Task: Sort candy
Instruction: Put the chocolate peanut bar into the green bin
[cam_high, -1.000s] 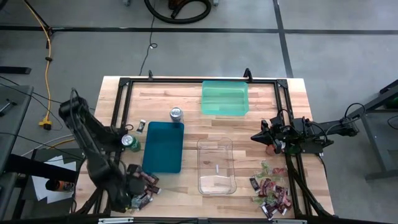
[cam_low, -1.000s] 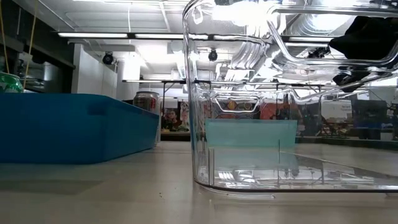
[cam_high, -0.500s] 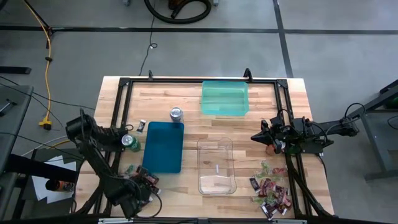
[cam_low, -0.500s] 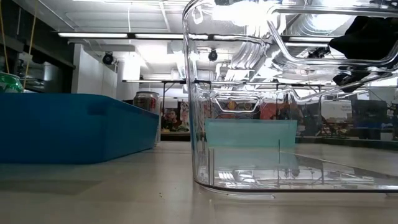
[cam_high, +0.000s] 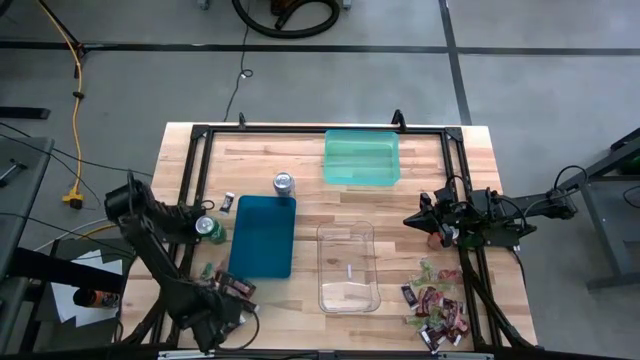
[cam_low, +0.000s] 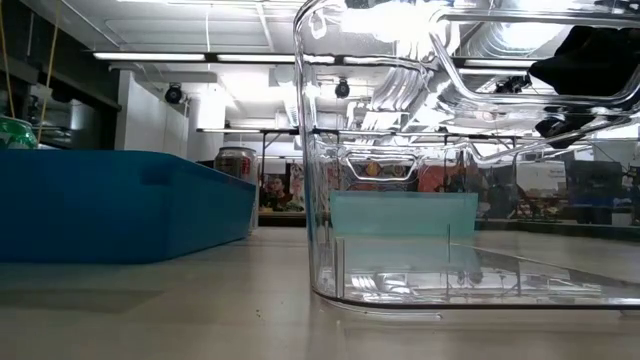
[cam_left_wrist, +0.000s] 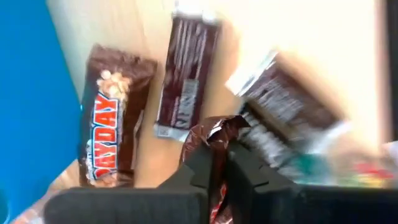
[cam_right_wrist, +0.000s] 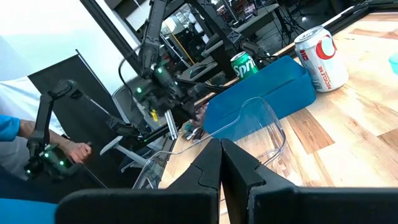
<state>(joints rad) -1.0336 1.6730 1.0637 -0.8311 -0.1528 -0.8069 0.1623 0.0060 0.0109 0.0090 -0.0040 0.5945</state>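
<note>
Since a second ago our left arm has swung down to the near left corner of the pale wooden table (cam_high: 300, 215), beside the deep blue plastic tray (cam_high: 262, 236), and its left pincer (cam_left_wrist: 221, 163) has snapped together on a crinkled dark red-brown wrapped candy (cam_left_wrist: 214, 132), likely so we can lift it clear of the brown bars lying around it. Our right pincer (cam_right_wrist: 221, 163) waits pressed together and empty by the right rail, above the second heap of small wrapped candies (cam_high: 435, 305) beside the clear plastic bin (cam_high: 347, 268).
</note>
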